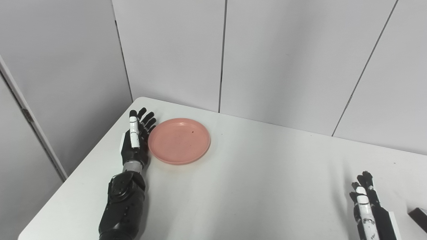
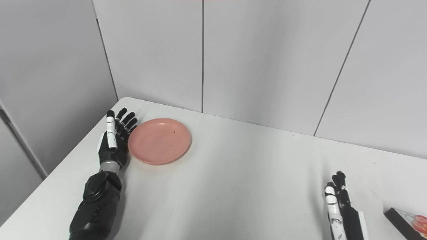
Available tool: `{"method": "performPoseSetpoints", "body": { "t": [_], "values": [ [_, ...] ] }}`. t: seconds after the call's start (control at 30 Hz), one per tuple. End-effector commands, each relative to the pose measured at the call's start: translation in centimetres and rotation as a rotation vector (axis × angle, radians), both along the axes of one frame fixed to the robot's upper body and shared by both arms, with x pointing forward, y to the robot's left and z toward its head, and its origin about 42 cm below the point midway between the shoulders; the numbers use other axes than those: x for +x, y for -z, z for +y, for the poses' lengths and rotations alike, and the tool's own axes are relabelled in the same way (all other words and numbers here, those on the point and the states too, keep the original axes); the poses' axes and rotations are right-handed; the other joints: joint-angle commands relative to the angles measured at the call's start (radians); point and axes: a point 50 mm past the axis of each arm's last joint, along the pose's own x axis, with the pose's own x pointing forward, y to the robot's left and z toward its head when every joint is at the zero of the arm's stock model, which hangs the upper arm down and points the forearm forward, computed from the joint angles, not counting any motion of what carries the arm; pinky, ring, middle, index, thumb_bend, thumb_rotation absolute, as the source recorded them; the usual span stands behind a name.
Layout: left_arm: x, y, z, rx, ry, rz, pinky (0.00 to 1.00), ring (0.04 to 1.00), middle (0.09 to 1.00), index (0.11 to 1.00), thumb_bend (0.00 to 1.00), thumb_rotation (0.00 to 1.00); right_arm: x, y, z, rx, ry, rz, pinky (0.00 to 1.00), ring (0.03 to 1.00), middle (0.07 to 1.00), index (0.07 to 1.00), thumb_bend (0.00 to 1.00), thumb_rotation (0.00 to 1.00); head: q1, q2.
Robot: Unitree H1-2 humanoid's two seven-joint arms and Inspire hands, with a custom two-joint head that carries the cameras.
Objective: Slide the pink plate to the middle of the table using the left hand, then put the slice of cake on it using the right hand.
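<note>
The pink plate (image 1: pixel 179 140) lies flat near the table's far left corner, with nothing on it. My left hand (image 1: pixel 136 138) stands open on edge just left of the plate, fingers straight and pointing away, palm facing the rim and touching or nearly touching it. At the bottom right, my right hand (image 2: pixel 340 206) is open and holds nothing, its fingers pointing away. The slice of cake (image 2: pixel 407 221) sits right of that hand at the picture's edge: a dark base with a white and red top, only partly in view.
The white table (image 1: pixel 260 180) stretches between the plate and the right hand. Its left edge runs close beside my left forearm (image 1: pixel 124 206). Grey wall panels (image 1: pixel 273 60) stand right behind the table's far edge.
</note>
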Motion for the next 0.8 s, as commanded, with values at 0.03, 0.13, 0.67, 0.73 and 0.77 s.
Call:
{"method": "performPoseSetpoints", "body": {
  "t": [0.03,0.13,0.67,0.73,0.77],
  "values": [
    [0.3,0.1,-0.9,-0.032,0.052,0.015,0.81,0.802,0.791,0.795,0.81,0.98,0.1,-1.5,0.1,-0.003,0.002,-0.059,1.0,1.0,1.0,1.0,0.33,0.78,-0.002,0.002],
    [0.4,0.2,-1.3,-0.021,0.095,0.021,0.77,0.771,0.767,0.776,0.81,0.99,0.1,-1.5,0.1,-0.003,0.0,-0.052,1.0,1.0,1.0,1.0,0.34,0.78,-0.004,0.002],
    [0.6,0.4,-5.8,0.031,0.217,0.04,0.79,0.785,0.765,0.759,0.8,0.96,0.2,-1.7,0.2,-0.015,0.004,-0.061,1.0,1.0,1.0,1.0,0.36,0.8,-0.012,0.013],
    [0.5,0.6,-6.5,0.056,0.232,0.05,0.78,0.777,0.763,0.759,0.81,0.97,0.1,-1.8,0.2,-0.017,0.005,-0.059,1.0,1.0,1.0,1.0,0.36,0.8,-0.013,0.013],
    [0.5,0.6,-6.8,0.07,0.242,0.055,0.79,0.786,0.771,0.771,0.81,0.98,0.1,-1.9,0.3,-0.02,0.006,-0.06,1.0,1.0,1.0,1.0,0.35,0.8,-0.013,0.015]
  ]
}}
